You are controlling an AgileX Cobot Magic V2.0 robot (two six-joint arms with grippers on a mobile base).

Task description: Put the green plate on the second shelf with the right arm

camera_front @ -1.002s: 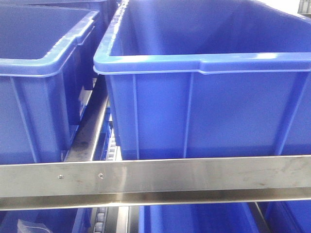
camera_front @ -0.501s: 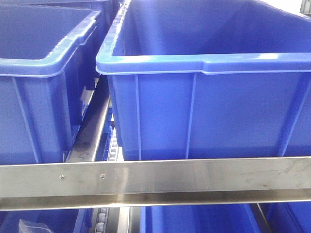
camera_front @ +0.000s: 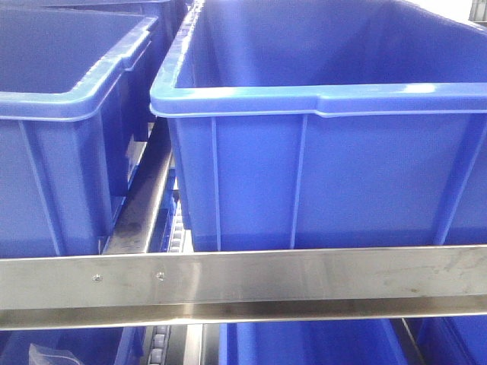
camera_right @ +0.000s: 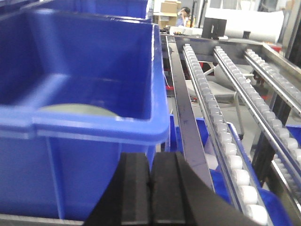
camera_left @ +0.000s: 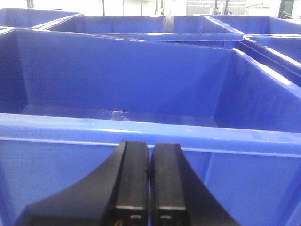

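Green plate (camera_right: 77, 109) lying flat on the floor of a blue bin (camera_right: 94, 125), only a pale sliver showing over the near rim. Right gripper (camera_right: 150, 188) pressed fully closed, empty, just outside that rim beside a steel rail (camera_right: 183, 117) and a roller track (camera_right: 211, 113). Left gripper (camera_left: 149, 183) likewise closed on nothing, facing another blue crate (camera_left: 141, 136). Likely trouble: closed fingers clipping the tall bin wall on the way in, or sliding off the plate's low rim for want of purchase.
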